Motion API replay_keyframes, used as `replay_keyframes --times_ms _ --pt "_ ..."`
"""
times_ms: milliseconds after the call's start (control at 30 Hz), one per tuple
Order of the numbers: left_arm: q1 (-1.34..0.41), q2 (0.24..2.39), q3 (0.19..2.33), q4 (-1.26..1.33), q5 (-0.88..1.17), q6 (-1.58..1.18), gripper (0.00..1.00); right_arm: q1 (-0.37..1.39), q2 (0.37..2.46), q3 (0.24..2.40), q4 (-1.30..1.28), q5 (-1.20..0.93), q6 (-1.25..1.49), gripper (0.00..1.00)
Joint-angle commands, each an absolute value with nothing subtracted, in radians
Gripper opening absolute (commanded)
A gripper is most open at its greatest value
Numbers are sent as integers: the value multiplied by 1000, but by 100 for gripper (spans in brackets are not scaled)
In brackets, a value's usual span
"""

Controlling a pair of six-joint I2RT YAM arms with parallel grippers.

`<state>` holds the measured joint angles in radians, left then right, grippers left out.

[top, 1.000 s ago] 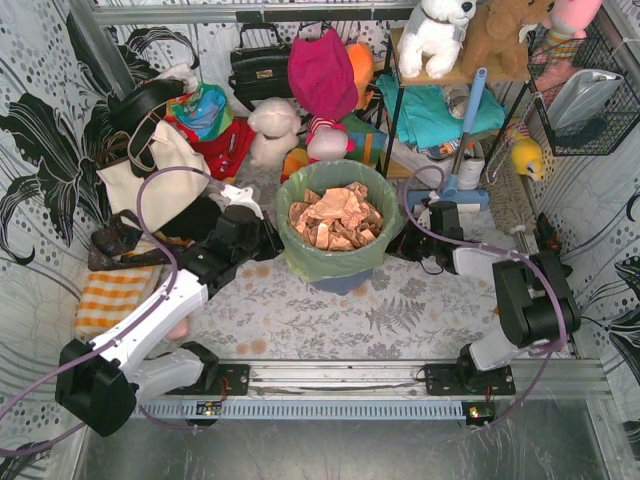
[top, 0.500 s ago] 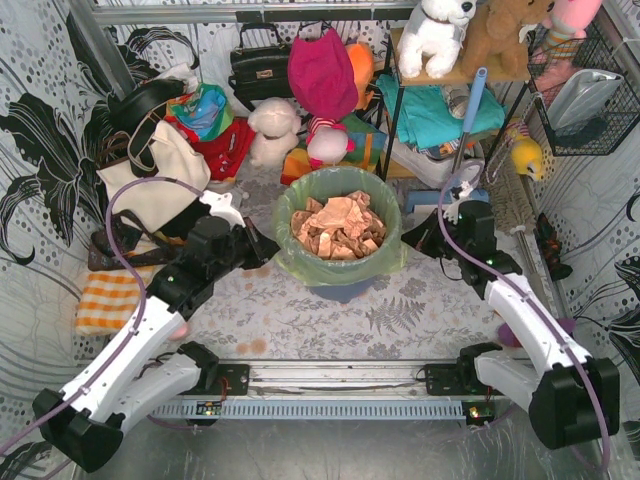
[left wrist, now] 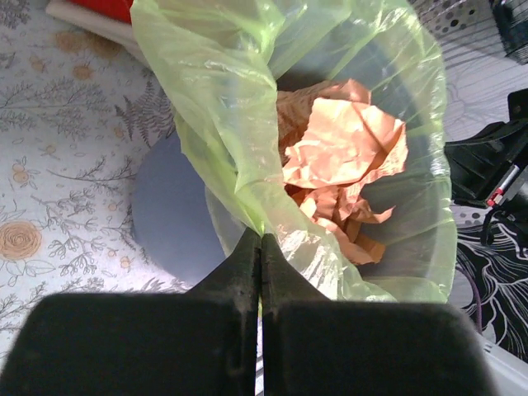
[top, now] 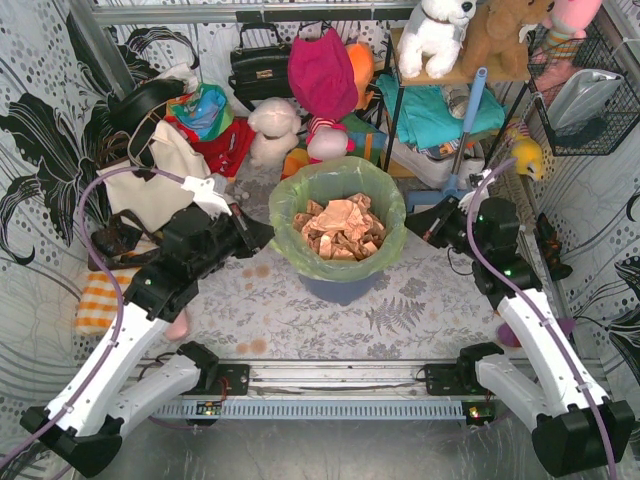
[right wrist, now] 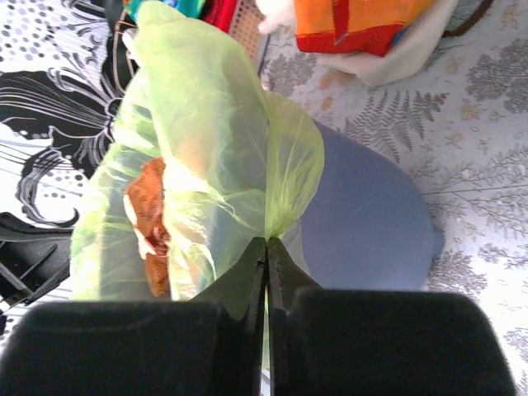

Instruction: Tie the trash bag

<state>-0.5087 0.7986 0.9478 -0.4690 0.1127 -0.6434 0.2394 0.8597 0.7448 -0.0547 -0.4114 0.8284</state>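
Bag sits mid-table, lining a blue-grey bin, with its mouth open upward and tan scraps heaped inside. From overhead I see my left claw at the bag's left rim and my right claw at its right rim, one arm reaching in from each side so the bag lies between them. On the left wrist view, the left claw has its fingers pressed together with no gap I can make out. A fold of the green film of the bag is caught between the tips and rises away from them in a taut ridge. Beyond it I see the scraps down in the mouth, and the bin wall is bare below the plastic on the left. On the right wrist view, the right claw is likewise closed tight on a gathered pleat of the bag, which fans up from the tips. The scraps show through the film on the left, and the bin bulges out just beside the pinch on the right. Both pinches are at the rim, on opposite sides.
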Motion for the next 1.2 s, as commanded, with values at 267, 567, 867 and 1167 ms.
replay_keyframes --times_ms 267,567,867,1167 --pt "-501 841 1061 -408 110 -610 0 242 804 881 7 -414 897 0" --pt "-502 863 1115 -397 73 -579 0 242 778 896 29 -420 900 0" --pt "-502 900 1207 -333 116 -561 0 242 894 962 277 -511 974 0" --pt "-501 957 1219 -354 90 -530 0 245 909 977 225 -499 950 0"
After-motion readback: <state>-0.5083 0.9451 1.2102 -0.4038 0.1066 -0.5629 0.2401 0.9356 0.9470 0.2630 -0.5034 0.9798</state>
